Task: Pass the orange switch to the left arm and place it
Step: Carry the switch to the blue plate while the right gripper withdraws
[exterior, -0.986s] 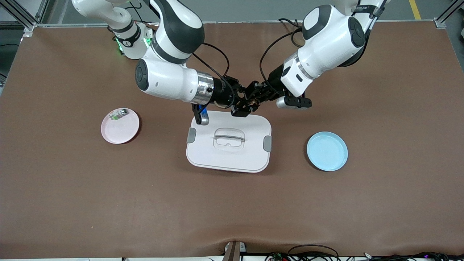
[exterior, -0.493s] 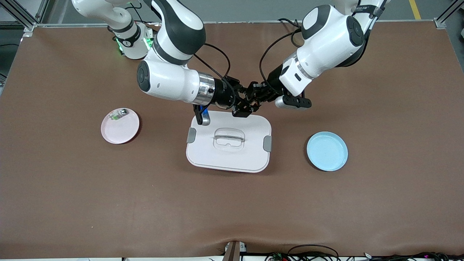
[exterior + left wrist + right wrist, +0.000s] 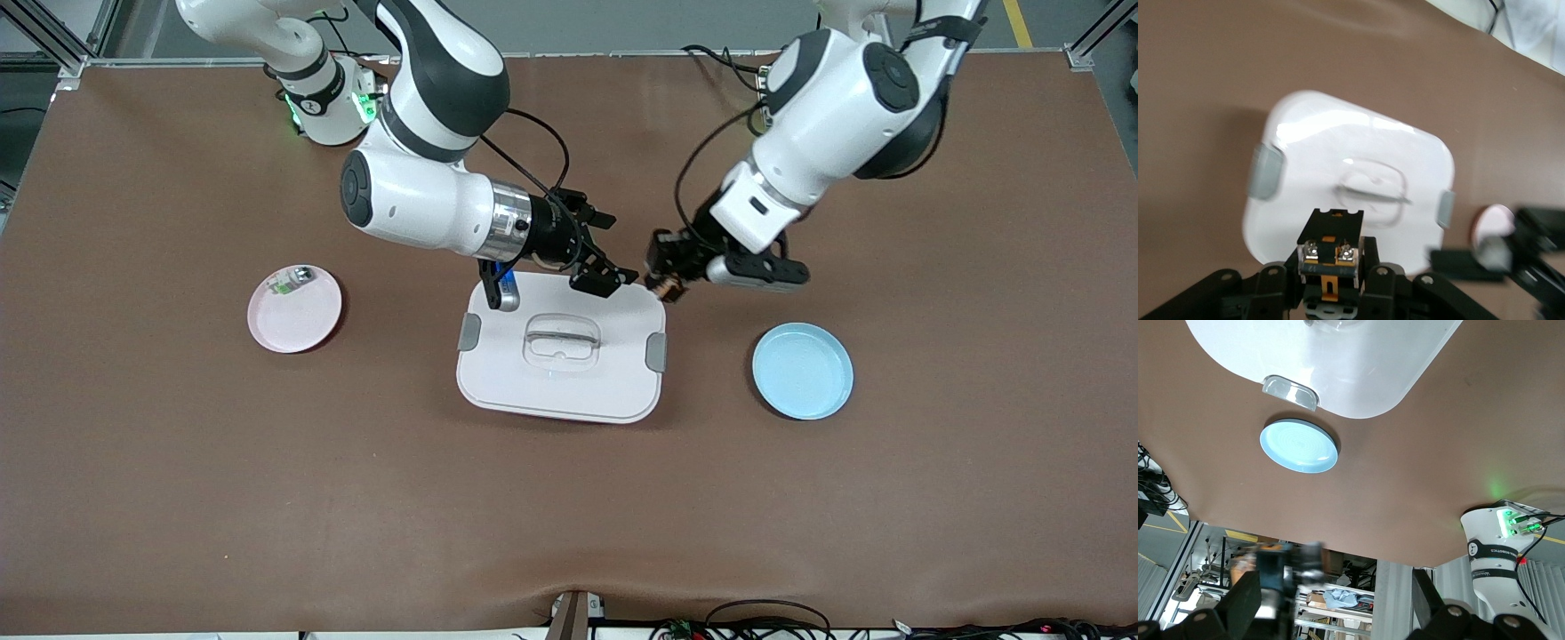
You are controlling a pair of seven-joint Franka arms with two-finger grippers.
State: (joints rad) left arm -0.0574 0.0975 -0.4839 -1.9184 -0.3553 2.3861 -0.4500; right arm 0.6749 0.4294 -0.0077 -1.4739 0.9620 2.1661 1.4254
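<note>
My left gripper [image 3: 661,269] is shut on the orange switch [image 3: 669,286], a tiny black block with orange-brown parts, and holds it over the table just off the box's corner at the left arm's end. In the left wrist view the switch [image 3: 1331,257] sits between the jaws, above the white box [image 3: 1311,143]. My right gripper [image 3: 612,251] is open and empty over the edge of the box [image 3: 605,391] farthest from the front camera. The right wrist view shows its spread fingers [image 3: 1238,607] and, blurred, the left gripper with the switch [image 3: 1275,570].
A pink plate [image 3: 298,320] with a small green-and-white part [image 3: 286,283] lies toward the right arm's end. An empty blue plate [image 3: 803,371] lies toward the left arm's end, also in the right wrist view [image 3: 1298,445].
The two grippers were together at the switch. Now the right gripper has opened and let go, and the left gripper has carried the switch away toward the blue plate.
</note>
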